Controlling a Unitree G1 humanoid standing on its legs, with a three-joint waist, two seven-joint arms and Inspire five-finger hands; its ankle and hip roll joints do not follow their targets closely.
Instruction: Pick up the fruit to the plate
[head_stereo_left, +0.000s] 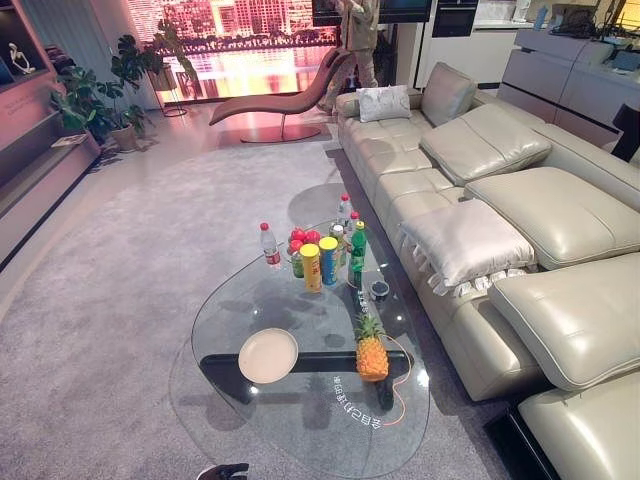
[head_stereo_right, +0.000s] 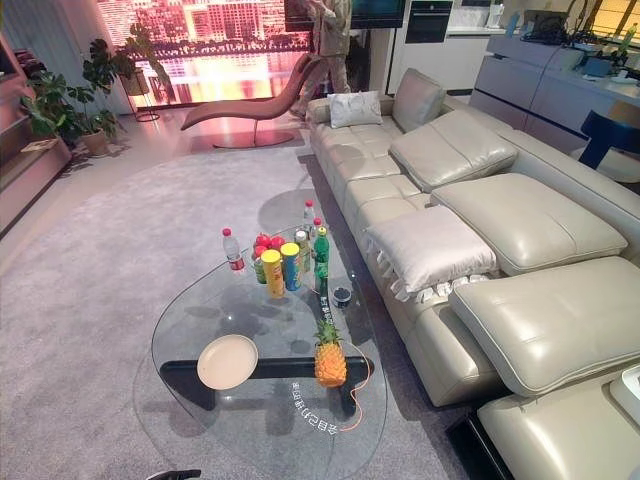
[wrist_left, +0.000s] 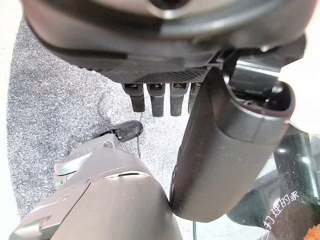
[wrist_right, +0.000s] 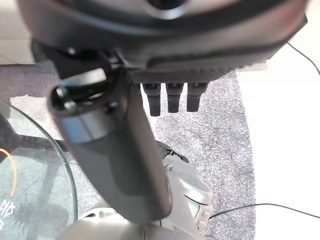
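**Step in hand.** No grasp had been made; I judged the task to be at its opening, before any reach.

**Left hand** (wrist_left: 165, 55): it hung over the grey carpet (wrist_left: 55, 110) beside the near edge of the glass table (head_stereo_left: 300, 425). Its fingers were straight and relaxed, the thumb stood apart, and it held nothing.

**Plate** (head_stereo_left: 268, 355): a pale round plate lay flat on the near left part of the table. Nothing was on it.

**Far cluster.**
- A clear water bottle (head_stereo_left: 269, 245) with a red cap stood at the left of the group.
- Next to it was a heap of red fruit (head_stereo_left: 304, 237). It appeared to sit in a greenish holder, but the two tall tubes (head_stereo_left: 311, 267) in front hid the holder's form.
- A green bottle (head_stereo_left: 357, 255) stood to their right, capped. Other bottles behind it were too crowded to separate.

**Pineapple** (head_stereo_left: 371, 355): it stood upright on the glass, to the right of the plate and apart from it. It was the nearest fruit to the robot.

**Small dark round dish** (head_stereo_left: 380, 290): its contents could not be made out.

**Right hand** (wrist_right: 170, 55): it hung over carpet at the table's right edge, fingers slack and straight, with nothing in it.

**Next move.** It calls for raising one arm over the glass and closing the hand round the pineapple's body below the crown, then carrying it leftward to the plate. The right hand seemed the better placed.
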